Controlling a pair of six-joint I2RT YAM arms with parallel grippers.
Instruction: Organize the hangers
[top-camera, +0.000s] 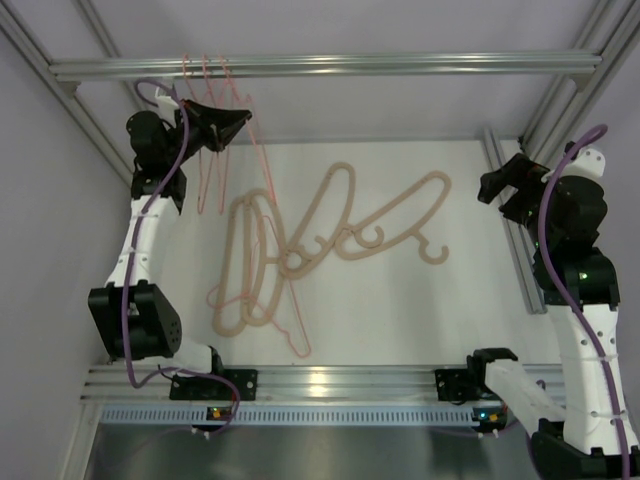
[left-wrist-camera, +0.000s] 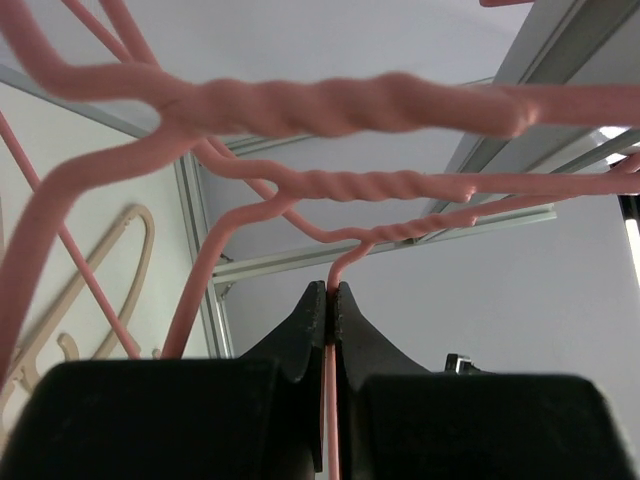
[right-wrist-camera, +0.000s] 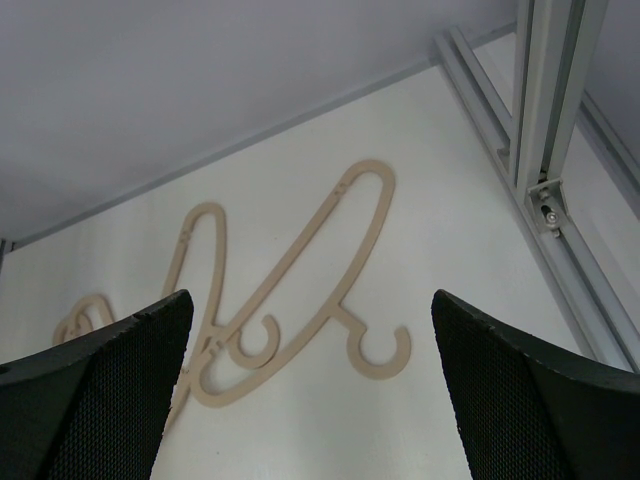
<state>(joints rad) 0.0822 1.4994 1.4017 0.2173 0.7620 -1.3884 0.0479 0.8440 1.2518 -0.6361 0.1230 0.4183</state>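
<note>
Pink wire hangers hang by their hooks on the top rail at the far left. My left gripper is raised just below the rail, shut on the thin wire of one pink hanger. Three twisted pink necks cross the left wrist view above its fingertips. Beige hangers lie tangled on the white table, with another pink hanger partly under them. My right gripper is open and empty at the right, above the table; its view shows beige hangers.
An aluminium frame post and rail run along the table's right side, close to the right gripper, and show in the right wrist view. A front rail borders the near edge. Slanted frame bars stand at both back corners.
</note>
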